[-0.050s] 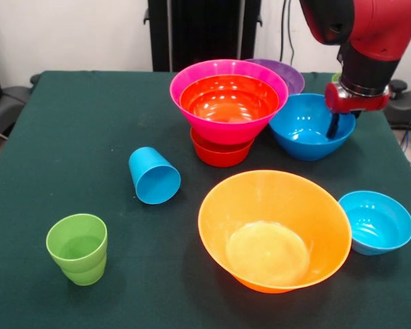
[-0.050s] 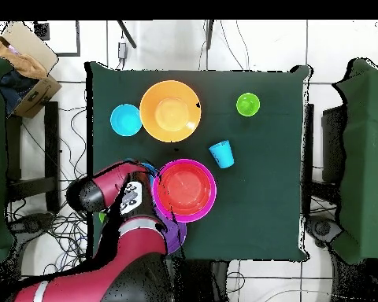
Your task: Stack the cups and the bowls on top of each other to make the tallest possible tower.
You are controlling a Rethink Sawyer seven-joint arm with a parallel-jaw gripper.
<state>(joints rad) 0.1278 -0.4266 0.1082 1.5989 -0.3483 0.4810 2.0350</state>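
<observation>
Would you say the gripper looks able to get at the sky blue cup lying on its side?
Probably yes: the sky blue cup lies alone on open cloth with nothing over it, though the gripper now straddles the blue bowl's rim and must lift out first.

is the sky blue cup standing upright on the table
No, the sky blue cup lies tipped on its side on the green table, its open mouth facing the front camera.

Orange bowl, sky-blue cup, dark green table.

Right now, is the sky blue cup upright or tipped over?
Tipped over: the sky blue cup lies on its side on the table, its open mouth facing the camera.
</observation>
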